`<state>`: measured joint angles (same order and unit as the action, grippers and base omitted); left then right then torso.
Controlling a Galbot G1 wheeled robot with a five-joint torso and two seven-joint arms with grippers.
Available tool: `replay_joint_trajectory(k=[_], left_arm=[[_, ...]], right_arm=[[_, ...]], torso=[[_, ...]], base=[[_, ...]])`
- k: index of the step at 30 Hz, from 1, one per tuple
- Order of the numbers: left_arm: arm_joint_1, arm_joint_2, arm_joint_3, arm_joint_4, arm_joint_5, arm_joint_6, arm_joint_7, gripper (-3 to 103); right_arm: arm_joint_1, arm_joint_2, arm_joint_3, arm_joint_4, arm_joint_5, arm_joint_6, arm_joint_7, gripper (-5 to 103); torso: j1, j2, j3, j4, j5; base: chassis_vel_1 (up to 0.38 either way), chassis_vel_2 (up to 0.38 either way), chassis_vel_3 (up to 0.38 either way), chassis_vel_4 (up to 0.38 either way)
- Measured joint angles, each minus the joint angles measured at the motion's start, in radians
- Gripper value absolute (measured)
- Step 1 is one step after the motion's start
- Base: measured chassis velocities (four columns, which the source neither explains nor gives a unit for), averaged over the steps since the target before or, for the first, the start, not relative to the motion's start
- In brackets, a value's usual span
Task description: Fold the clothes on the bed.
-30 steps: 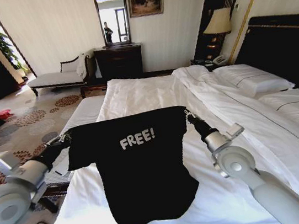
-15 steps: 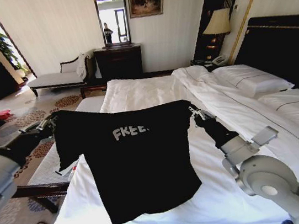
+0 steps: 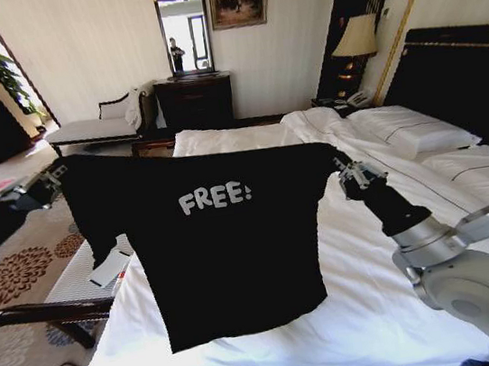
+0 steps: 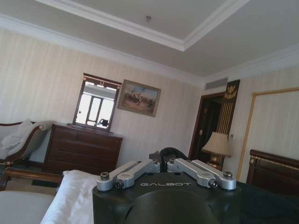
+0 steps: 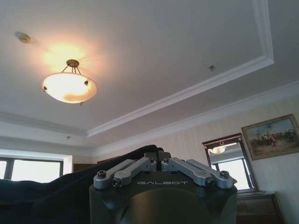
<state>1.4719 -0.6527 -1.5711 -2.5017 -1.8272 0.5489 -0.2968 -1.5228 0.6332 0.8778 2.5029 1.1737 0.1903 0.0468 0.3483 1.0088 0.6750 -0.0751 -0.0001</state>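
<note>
Left gripper (image 3: 52,176) and right gripper (image 3: 350,174) each pinch a shoulder of the T-shirt (image 3: 221,241), apparently clear above the bed (image 3: 378,292); wrist views confirm clamped fingers (image 4: 140,169).

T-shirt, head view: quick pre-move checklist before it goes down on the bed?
1. Left gripper shut on T-shirt at one shoulder: ok.
2. Right gripper shut on the other shoulder: ok.
3. Top edge stretched flat between the grippers, "FREE!" print facing the camera: ok.
4. Hem hangs clear of the bed: cannot tell, the lower edge overlaps the sheet in the head view.
5. Shirt centred over the mattress: not ok, the left sleeve hangs past the bed's edge, above the bench.
6. Landing area free of pillows: ok, they lie near the headboard.
</note>
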Motion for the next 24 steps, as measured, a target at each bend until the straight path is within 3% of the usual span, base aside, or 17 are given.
replay_joint_trajectory(k=[4,10,16,20,24], left_arm=[[-0.001,-0.028,0.023,0.001,-0.019,-0.016,0.025,1],[-0.015,0.0,-0.029,0.001,-0.118,-0.029,0.033,1],[-0.031,0.001,-0.037,0.001,-0.137,-0.044,0.054,1],[-0.041,-0.014,-0.031,0.001,-0.123,-0.06,0.065,1],[-0.044,-0.018,0.005,0.002,-0.038,-0.061,0.063,1]], right_arm=[[-0.021,0.0,0.043,-0.001,0.057,0.004,-0.05,0],[-0.074,0.004,0.093,-0.002,0.046,0.019,-0.105,0],[-0.064,0.025,0.111,-0.002,0.092,0.043,-0.124,0],[-0.025,0.041,0.122,-0.002,0.127,0.051,-0.126,0],[0.04,0.033,0.094,-0.002,0.133,0.048,-0.1,0]], torso=[[0.0,0.0,0.0,0.0001,0.0],[0.0,0.0,0.0,-0.0001,0.0002],[0.0,0.0,0.0,-0.0002,0.0002],[0.0,0.0,0.0,-0.0001,0.0],[0.0,0.0,0.0,0.0,0.0]], base=[[0.0,0.0,0.0,0.0],[0.0,0.0,0.0,0.0],[0.0,0.0,0.0,0.0],[0.0,0.0,0.0,0.0],[0.0,0.0,0.0,0.0]])
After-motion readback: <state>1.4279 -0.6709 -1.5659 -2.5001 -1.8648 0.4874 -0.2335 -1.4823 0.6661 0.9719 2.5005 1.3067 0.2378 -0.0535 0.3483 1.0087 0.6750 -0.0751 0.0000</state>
